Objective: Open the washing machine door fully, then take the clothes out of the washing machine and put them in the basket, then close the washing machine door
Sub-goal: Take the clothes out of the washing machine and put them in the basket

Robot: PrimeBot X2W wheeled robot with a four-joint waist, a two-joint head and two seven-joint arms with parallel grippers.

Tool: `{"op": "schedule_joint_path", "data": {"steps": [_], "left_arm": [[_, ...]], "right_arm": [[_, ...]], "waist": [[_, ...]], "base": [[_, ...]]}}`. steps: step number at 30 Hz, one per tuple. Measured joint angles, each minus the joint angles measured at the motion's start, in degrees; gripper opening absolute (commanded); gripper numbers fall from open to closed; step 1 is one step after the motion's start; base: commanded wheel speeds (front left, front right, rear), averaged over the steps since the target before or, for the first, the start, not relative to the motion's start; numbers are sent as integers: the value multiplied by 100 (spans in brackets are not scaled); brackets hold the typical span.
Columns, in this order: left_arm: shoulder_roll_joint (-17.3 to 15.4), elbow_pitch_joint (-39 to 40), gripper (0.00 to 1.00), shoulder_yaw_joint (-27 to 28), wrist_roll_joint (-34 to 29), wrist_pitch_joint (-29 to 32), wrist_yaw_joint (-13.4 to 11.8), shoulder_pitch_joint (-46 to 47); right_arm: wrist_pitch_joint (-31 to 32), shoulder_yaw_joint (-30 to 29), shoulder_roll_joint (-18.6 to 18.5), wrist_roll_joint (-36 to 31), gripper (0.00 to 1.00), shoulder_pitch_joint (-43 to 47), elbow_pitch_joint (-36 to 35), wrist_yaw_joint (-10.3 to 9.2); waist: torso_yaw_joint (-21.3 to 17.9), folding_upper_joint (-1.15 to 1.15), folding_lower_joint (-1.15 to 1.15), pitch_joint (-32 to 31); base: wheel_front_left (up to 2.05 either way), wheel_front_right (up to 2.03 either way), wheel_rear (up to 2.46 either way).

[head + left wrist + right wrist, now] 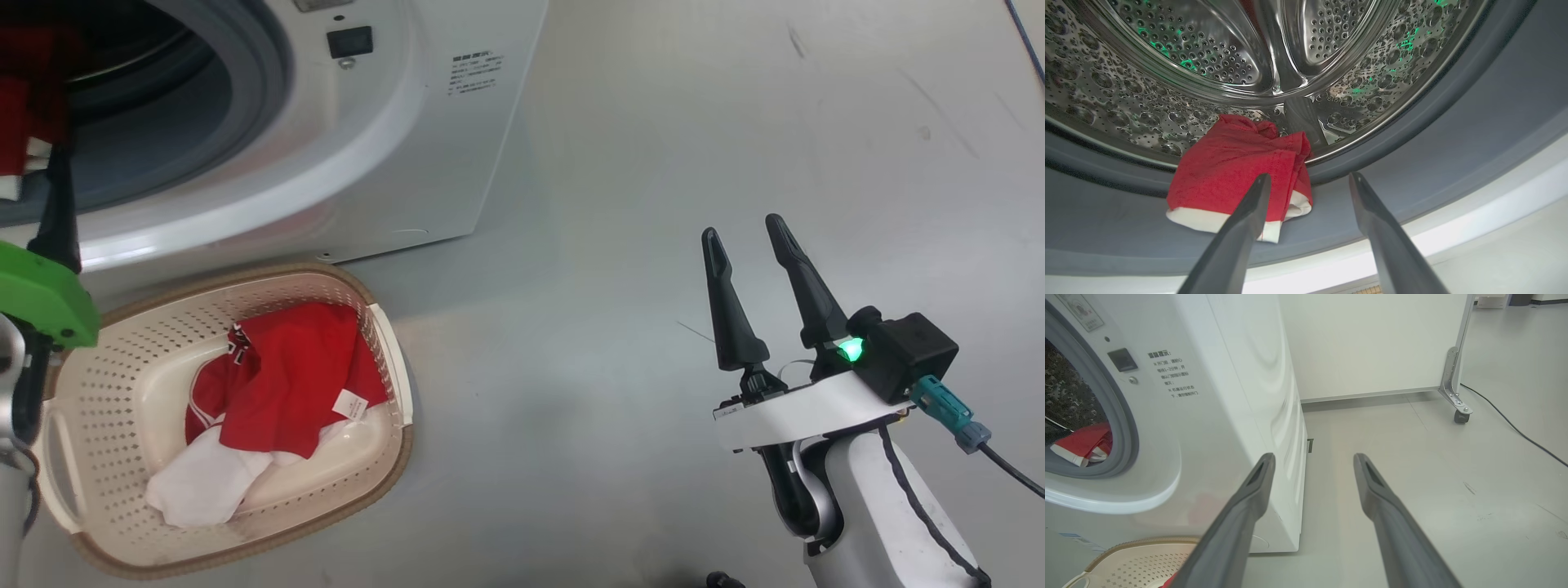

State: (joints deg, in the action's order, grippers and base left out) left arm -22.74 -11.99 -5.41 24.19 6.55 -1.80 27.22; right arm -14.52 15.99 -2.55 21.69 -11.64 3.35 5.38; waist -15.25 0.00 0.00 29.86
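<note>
Clothes [1237, 183] in the washing machine [424, 147]: the one piece I can see is red with a white hem, slumped at the bottom of the mouth, half on the steel drum [1208, 49] and half draped over the grey rubber ring [1453, 134]. More red and white stuff [286, 376] sits in the basket [400, 457] on the floor [653, 163] right below the machine front. The left pincer [1309, 175] is aimed into the mouth with its fingers spread wide and nothing between them. One finger overlaps the cloth in the left wrist view, but I can't tell if it touches. The right pincer [740, 226] hangs open and empty over the floor, off to the side. For the grab, I'd shift the left one a bit toward the cloth so both fingers straddle the thick folded middle, push down till they nearly meet the rubber, then close, because pinching just the hem probably lets it slip. The piece's long axis runs in and out of the drum, with the white hem end pointing out at the pincer and the bunched end pointing back inside.
</note>
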Motion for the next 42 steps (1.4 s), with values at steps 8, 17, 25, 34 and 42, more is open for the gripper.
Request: {"op": "schedule_joint_path", "data": {"steps": [8, 17, 25, 34, 42], "left_arm": [[-321, -448, 100, -36, -179, 742, -84, 694], [-751, -818, 100, -244, -838, 1114, -147, 1316], [-859, -1113, 100, -419, -991, 1414, -192, 1578], [-910, -1327, 100, -669, -1291, 1616, -192, 1809], [-936, -1485, 100, -813, -1379, 1778, -135, 2018]], "right_arm": [[0, 168, 1, 247, 100, -192, -54, -59], [0, 212, 2, 289, 100, -311, -82, -157], [0, 298, 3, 299, 100, -383, -101, -200], [0, 319, 2, 299, 100, -437, -112, -235], [0, 349, 2, 299, 100, -481, -112, -255]], "waist": [[-316, 0, 0, 372], [-510, 0, 0, 619], [-544, 0, 0, 689], [-528, 0, 0, 728], [-506, 0, 0, 758]], "base": [[0, 0, 0], [0, 0, 0], [0, 0, 0], [0, 0, 0], [0, 0, 0]]}}
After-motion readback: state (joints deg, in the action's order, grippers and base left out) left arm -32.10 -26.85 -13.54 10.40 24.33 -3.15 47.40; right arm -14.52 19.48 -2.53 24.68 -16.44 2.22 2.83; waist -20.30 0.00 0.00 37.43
